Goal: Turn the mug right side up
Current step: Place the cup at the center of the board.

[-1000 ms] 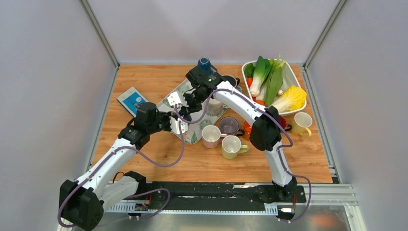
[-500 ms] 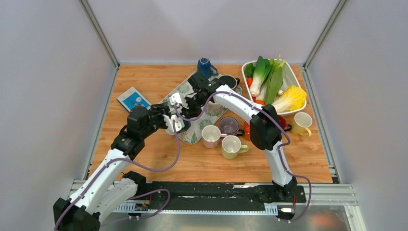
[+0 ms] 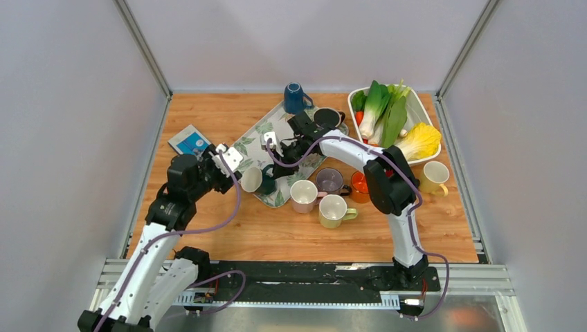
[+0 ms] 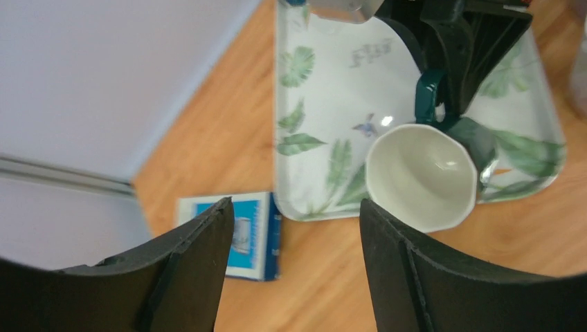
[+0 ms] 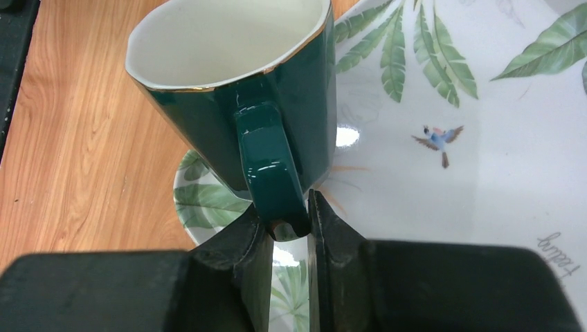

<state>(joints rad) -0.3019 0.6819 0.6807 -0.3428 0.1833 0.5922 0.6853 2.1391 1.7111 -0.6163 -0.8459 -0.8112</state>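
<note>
1. My left pincer (image 3: pixel 230 166) has just let go: 1 second ago it was shut close beside my right one, and now its fingers stand wide apart, drawn back to the left.
2. My right pincer (image 5: pixel 287 228) stays clamped on the handle (image 5: pixel 268 162) of the dark green mug (image 5: pixel 228 76).
3. The mug hangs at the near-left corner of the leaf-print tray (image 5: pixel 457 97), tipped sideways with its white inside facing my left arm. I cannot tell whether its base touches the tray.
4. I judge the rest falls to both my pincers: roll the mouth upward, then set the base down.
</note>
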